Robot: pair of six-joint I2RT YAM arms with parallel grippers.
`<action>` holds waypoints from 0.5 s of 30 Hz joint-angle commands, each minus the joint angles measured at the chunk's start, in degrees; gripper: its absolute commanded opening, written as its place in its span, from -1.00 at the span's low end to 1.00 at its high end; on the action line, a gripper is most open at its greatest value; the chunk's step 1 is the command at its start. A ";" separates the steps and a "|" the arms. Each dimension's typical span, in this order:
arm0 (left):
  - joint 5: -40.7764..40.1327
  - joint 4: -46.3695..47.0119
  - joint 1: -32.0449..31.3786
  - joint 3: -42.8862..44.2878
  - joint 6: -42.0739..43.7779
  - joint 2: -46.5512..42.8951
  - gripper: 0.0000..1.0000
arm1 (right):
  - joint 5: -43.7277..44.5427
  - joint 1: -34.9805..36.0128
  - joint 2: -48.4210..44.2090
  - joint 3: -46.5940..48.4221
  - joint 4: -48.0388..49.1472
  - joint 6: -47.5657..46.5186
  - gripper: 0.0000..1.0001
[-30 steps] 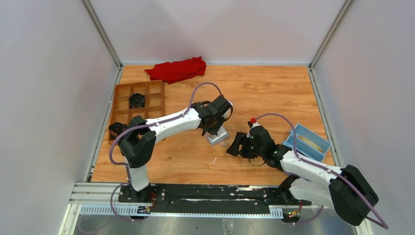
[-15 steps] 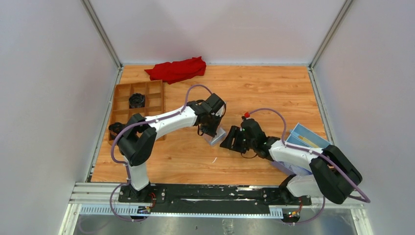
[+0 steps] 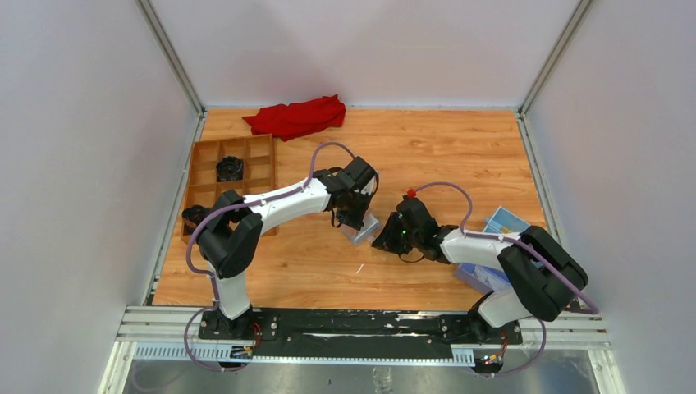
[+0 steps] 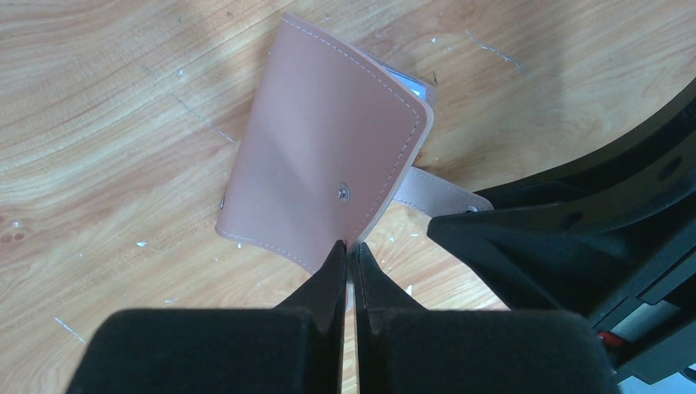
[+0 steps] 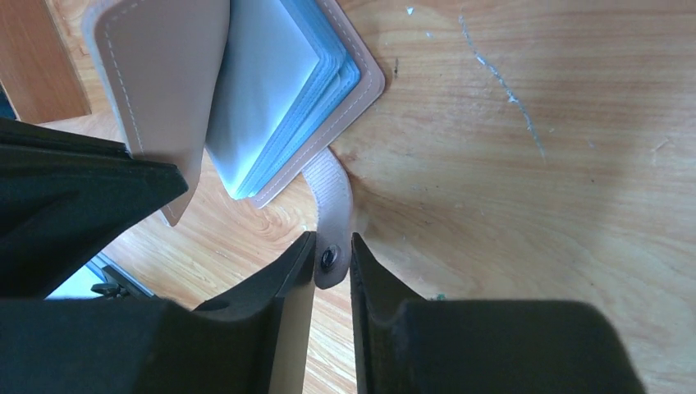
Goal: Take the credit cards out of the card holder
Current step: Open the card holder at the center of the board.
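Cover edge of the card holder (image 4: 316,176) is pinched in my left gripper (image 4: 349,256), jaws pressed together on it, holding it up off the pale blue leaves (image 5: 271,82). The credit cards should sit there, though I cannot pick one out. The holder lies mid-table between both arms, its long axis slanting. My right gripper (image 5: 331,254) straddles the snap strap (image 5: 332,193), jaws narrowed; whether they bite, I cannot tell. The wooden table (image 5: 533,205) beside it offers room.
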 commanded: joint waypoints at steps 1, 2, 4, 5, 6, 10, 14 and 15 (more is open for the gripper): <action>0.63 -1.21 0.35 -1.07 0.23 -0.58 -1.00 | 3.03 -0.87 0.03 -0.22 0.59 0.68 -0.44; 0.62 -1.21 0.36 -1.08 0.19 -0.54 -1.00 | 2.88 -0.98 0.20 -0.24 0.77 0.68 -0.36; 0.79 -1.21 0.36 -1.03 0.29 -0.40 -1.00 | 2.78 -1.02 0.55 -0.24 0.98 1.16 -0.26; 0.86 -1.21 0.43 -0.97 0.27 -0.30 -1.00 | 2.69 -1.19 0.80 -0.30 1.31 1.72 -0.25; 0.88 -1.21 0.45 -0.91 0.27 -0.22 -1.00 | 2.37 -1.38 1.06 -0.53 1.99 2.26 -0.25; 0.90 -1.21 0.45 -0.94 0.36 -0.12 -1.00 | 0.74 -2.40 2.44 -1.04 4.17 3.45 -0.49; 0.96 -1.21 0.45 -0.99 0.49 -0.08 -1.00 | 1.06 -2.57 2.19 -1.19 4.27 3.12 -0.98; 1.20 -1.21 0.45 -1.03 0.56 -0.17 -1.00 | 1.07 -2.51 1.86 -1.23 4.20 2.80 -0.99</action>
